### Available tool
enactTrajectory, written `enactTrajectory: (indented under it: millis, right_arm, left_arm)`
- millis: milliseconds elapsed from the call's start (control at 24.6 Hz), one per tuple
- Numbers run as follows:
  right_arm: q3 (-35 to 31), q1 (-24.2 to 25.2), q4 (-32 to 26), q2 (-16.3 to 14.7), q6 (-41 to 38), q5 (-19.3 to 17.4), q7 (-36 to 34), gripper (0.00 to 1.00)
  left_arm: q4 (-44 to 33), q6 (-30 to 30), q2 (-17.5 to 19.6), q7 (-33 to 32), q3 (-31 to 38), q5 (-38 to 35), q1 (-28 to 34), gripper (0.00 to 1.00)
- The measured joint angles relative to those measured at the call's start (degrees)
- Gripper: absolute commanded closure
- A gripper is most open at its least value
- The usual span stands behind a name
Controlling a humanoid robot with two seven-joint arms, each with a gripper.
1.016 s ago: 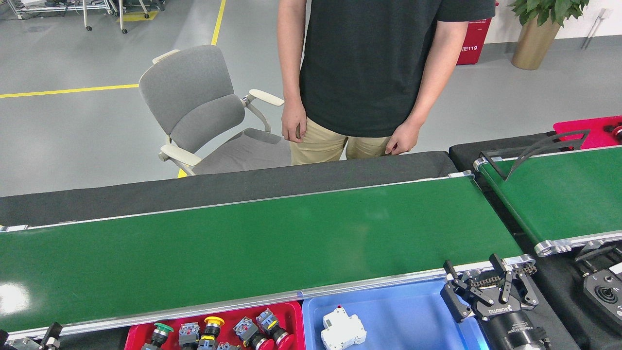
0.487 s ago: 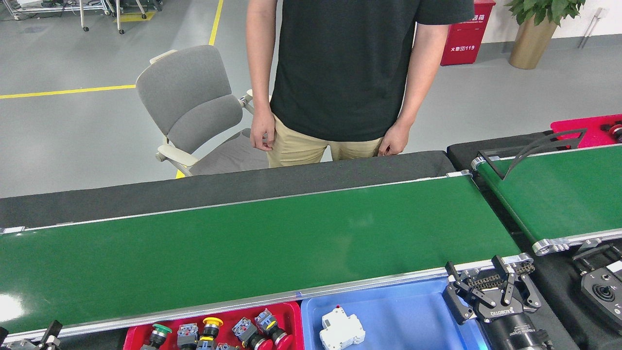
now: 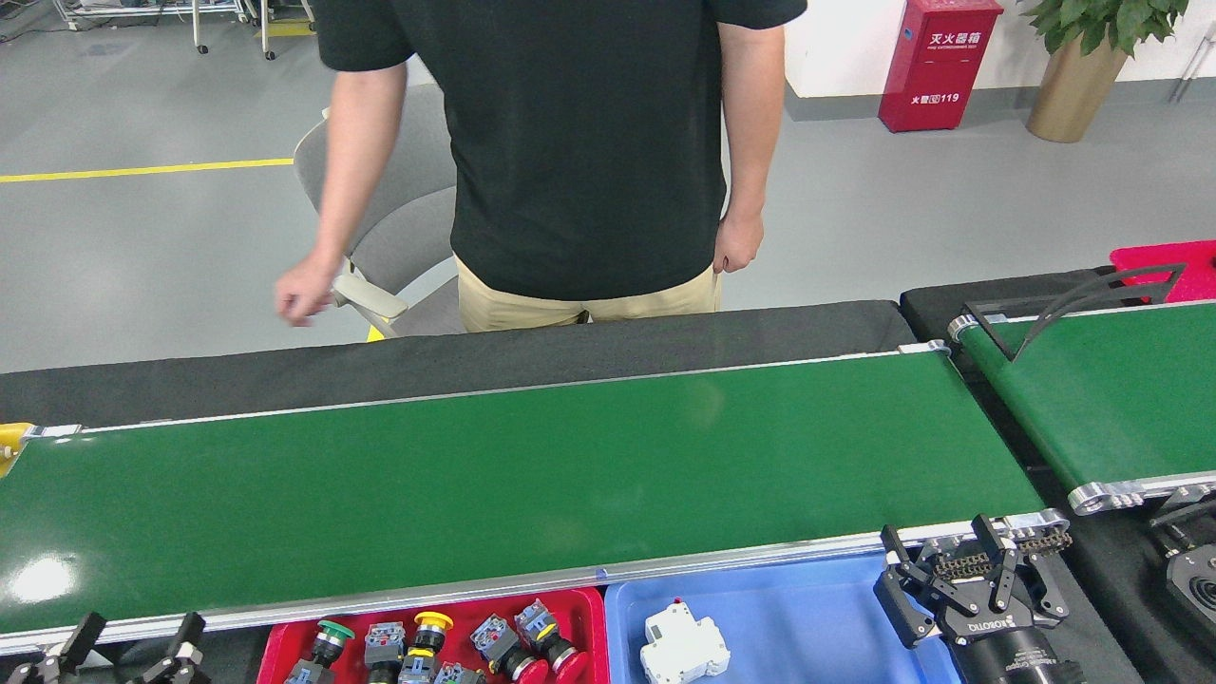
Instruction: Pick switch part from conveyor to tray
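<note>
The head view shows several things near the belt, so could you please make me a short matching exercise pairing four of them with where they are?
Things:
1. white breaker
2. push buttons
3. right claw
4. fire box

Places:
A. red tray
B. over the right end of the blue tray
C. floor by the wall
D. inside the blue tray

Pairs: 1-D, 2-A, 3-B, 4-C
</note>
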Motion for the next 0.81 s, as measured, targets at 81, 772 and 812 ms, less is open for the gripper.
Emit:
enactTrajectory:
  millis: [81,772,812]
  right_arm:
    - [0.0,0.0,0.0,0.0,0.2,0.0,0.0,0.00]
    - [-2.0,5.1,-4.1,0.9,5.1,0.0,0.0,0.00]
    - [-2.1,5.1,-4.1,0.9,5.1,0.0,0.0,0.00]
  left_arm:
    - [0.0,1.1,-0.1,0.0,-0.6,-0.5,-0.2,0.00]
    - [-0.1,9.6,-0.1,-0.1,-6.3,-4.7,-3.8,0.00]
    - [-0.1,9.8,-0.1,-0.1,-6.3,-4.7,-3.7,0.00]
